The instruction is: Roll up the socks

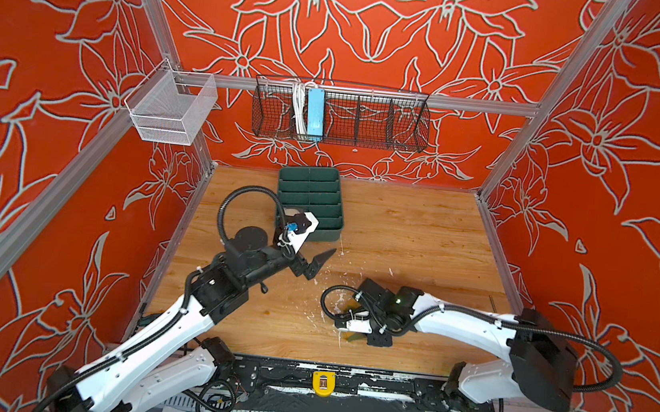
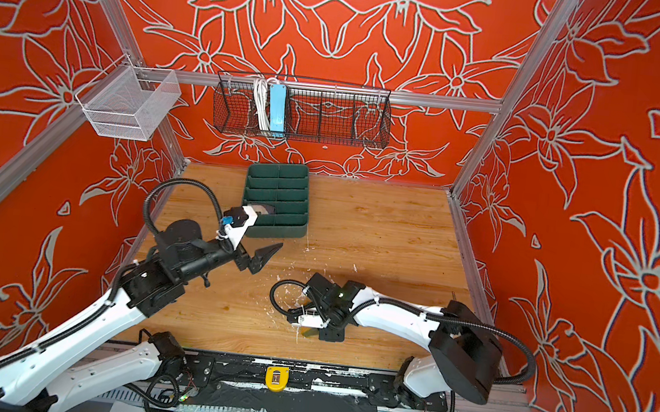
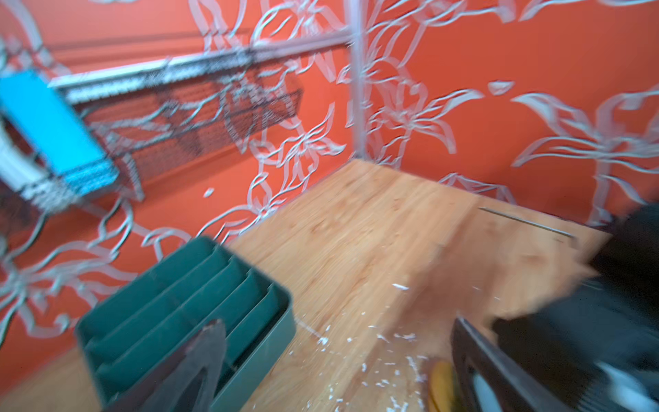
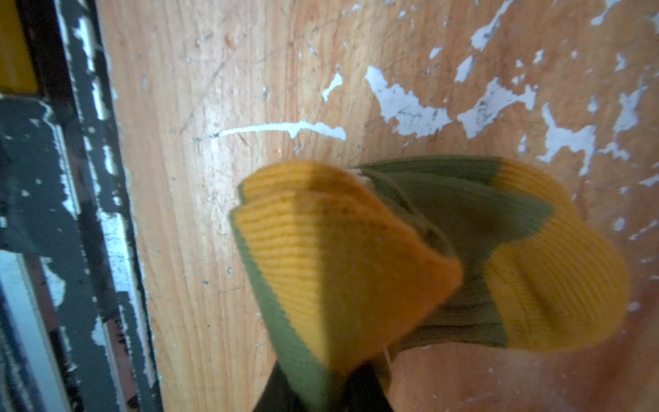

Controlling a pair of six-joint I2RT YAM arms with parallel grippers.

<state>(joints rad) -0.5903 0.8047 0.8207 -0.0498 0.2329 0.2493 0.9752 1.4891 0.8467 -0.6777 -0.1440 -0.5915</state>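
Observation:
An olive green sock (image 4: pixel 356 257) with mustard toe and heel lies bunched and folded on the wooden table (image 1: pixel 401 231). My right gripper (image 4: pixel 331 388) points down and is shut on one end of it. In both top views only a sliver of the sock (image 1: pixel 352 337) (image 2: pixel 308 332) shows under the right gripper (image 1: pixel 357 331) (image 2: pixel 313 327). My left gripper (image 1: pixel 316 264) (image 2: pixel 263 256) hovers open above the table near the green tray, holding nothing. In the blurred left wrist view the left gripper (image 3: pixel 338 360) has its fingers (image 3: pixel 210 353) wide apart, and a mustard patch of the sock (image 3: pixel 440 381) shows.
A dark green divided tray (image 1: pixel 314 184) (image 2: pixel 279 176) (image 3: pixel 178 303) stands at the back left of the table. A greyish shape (image 2: pixel 265 210) sits in its near compartment, unclear what. A black wire basket (image 1: pixel 342 116) and a white mesh basket (image 1: pixel 171 107) hang on the walls. White flecks (image 4: pixel 410 110) mark the wood.

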